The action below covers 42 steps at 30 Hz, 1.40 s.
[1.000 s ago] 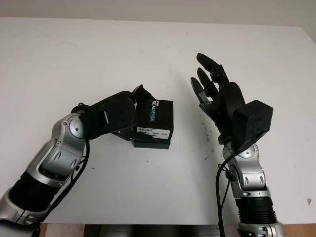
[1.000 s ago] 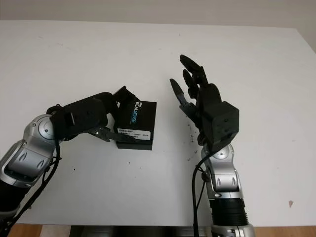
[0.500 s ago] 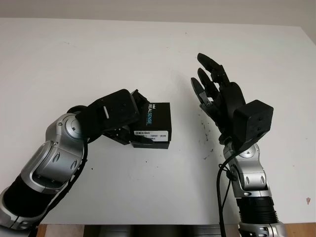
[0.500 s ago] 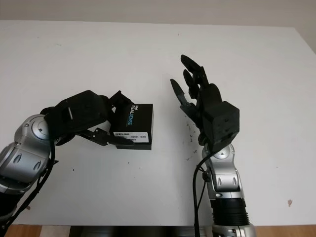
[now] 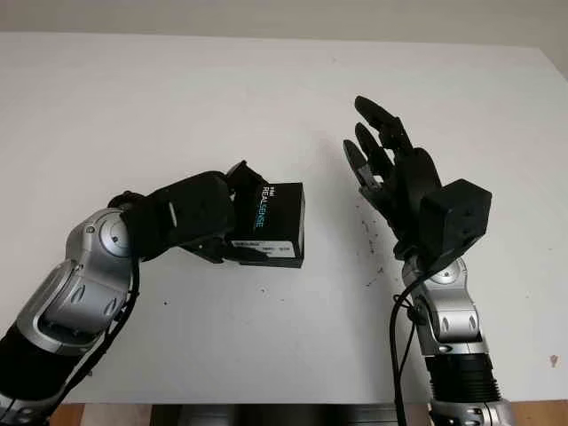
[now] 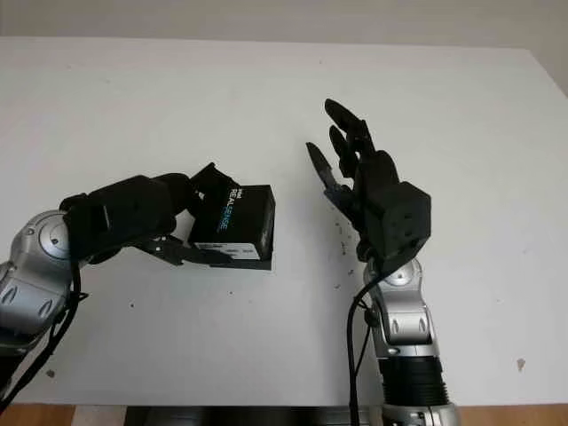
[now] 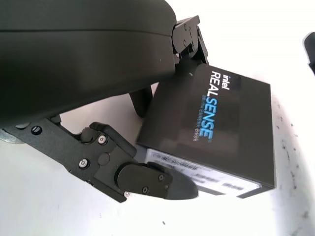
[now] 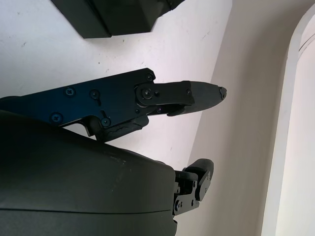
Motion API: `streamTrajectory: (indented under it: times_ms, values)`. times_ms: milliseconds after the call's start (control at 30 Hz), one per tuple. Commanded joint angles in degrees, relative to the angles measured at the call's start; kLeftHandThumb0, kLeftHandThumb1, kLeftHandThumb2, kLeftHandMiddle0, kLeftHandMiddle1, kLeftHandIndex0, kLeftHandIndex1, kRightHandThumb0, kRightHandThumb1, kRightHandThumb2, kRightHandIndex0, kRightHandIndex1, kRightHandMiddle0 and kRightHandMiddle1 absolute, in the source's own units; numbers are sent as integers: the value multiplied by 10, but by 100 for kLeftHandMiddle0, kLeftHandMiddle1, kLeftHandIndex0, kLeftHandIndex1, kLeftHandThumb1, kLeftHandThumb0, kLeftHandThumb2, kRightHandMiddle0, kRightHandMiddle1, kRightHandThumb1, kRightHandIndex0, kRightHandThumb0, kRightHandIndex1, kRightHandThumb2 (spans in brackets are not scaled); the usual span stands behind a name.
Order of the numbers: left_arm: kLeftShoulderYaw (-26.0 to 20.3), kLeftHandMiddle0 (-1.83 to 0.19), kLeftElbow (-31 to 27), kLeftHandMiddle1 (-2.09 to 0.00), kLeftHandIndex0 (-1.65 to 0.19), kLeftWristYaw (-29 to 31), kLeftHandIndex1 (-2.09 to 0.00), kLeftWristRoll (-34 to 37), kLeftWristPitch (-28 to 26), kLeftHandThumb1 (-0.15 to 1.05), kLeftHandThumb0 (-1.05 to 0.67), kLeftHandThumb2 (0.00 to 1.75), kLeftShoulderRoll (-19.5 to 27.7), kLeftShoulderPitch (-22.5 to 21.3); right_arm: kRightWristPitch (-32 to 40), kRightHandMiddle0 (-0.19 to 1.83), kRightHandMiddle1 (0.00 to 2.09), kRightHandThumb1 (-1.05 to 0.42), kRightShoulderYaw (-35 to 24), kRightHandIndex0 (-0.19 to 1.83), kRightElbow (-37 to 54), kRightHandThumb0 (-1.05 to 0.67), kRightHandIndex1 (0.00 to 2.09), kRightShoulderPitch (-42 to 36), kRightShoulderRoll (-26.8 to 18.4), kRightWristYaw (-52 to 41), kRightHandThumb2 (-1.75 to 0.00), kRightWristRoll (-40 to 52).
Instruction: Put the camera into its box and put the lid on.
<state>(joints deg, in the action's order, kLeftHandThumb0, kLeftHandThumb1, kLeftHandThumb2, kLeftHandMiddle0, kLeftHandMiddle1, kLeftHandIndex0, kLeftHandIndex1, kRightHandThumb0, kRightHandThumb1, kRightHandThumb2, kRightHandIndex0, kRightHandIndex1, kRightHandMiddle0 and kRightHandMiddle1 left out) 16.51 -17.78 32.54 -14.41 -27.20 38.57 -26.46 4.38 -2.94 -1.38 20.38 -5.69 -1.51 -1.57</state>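
Black rectangular cardboard box w/ "RealSense" lettering (image 5: 269, 225), lid on, sits near centre of white table (image 5: 177, 98), tilted. Left hand (image 5: 200, 217) grips it from its left side, fingers clamped round the edges. Right hand (image 5: 390, 173) raised well apart to the right, open, holding nothing.

1. I see bright, even overhead light on the white table (image 5: 177, 98).
2. Soft, faint shadows sit under the black box (image 5: 271, 224).
3. Head views look sharp, without glare.
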Motion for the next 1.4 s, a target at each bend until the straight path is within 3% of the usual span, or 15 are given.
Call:
streamTrajectory:
  times_ms: [0, 100, 267, 433, 600, 733, 833, 1000, 1100, 1167, 1300, 1367]
  values:
    - [9, 19, 32, -149, 19, -10, -118, -12, 41, 105, -40, 45, -9, 4, -6, 4, 51, -105, -2, 20, 3, -61, 6, -1, -4, 0, -29, 1]
    - [9, 19, 66, -155, 19, -20, -120, -24, 79, 105, -40, 44, -25, 0, -11, 3, 53, -105, -2, 21, 0, -61, 6, 0, -5, -1, -29, 0]
    - [6, 19, 67, -156, 19, -8, -119, -34, 84, 105, -43, 46, -39, -2, 0, 2, 54, -105, -4, 20, 7, -61, 6, -1, -4, -2, -28, 6]
    - [-1, 19, 40, -169, 19, 13, -116, -30, 45, 105, -44, 46, -50, 0, -4, 1, 54, -105, -1, 20, 5, -61, 6, -1, -6, -3, -29, 2]
    - [-3, 19, 0, -181, 19, 36, -127, -28, -45, 105, -44, 44, -63, -2, -6, 1, 54, -105, -2, 19, 4, -60, 5, -1, -4, -1, -29, 3]
    - [5, 19, -44, -188, 19, 55, -121, -26, -123, 105, -42, 42, -67, -8, -9, 1, 53, -105, -1, 19, 2, -60, 5, -1, -6, -2, -29, 1]
    - [12, 19, -69, -179, 19, 63, -121, -24, -155, 105, -42, 41, -66, -13, -8, 2, 53, -105, -2, 20, 1, -62, 6, 0, -5, -2, -29, 3]
    - [24, 19, -85, -164, 19, 65, -116, -25, -168, 105, -43, 44, -58, -18, -10, 2, 53, -105, 0, 20, 1, -62, 6, 1, -3, -1, -29, 1]
    - [24, 19, -79, -192, 19, 64, -114, -22, -161, 105, -42, 44, -54, -19, -7, 1, 53, -105, 0, 20, 2, -62, 6, 0, -2, 0, -29, 2]
    - [25, 19, -77, -198, 19, 65, -116, -22, -163, 105, -41, 43, -52, -20, -8, 1, 54, -105, 0, 20, 2, -62, 6, 0, -3, 0, -29, 1]
    - [25, 19, -72, -173, 19, 64, -117, -22, -159, 105, -42, 43, -49, -22, -11, 1, 55, -105, 1, 21, -1, -62, 6, 1, -3, 0, -29, 1]
    - [25, 19, -70, -173, 19, 62, -117, -21, -155, 105, -42, 43, -50, -22, -9, 0, 55, -105, 0, 20, 0, -61, 6, 1, -3, -2, -29, 4]
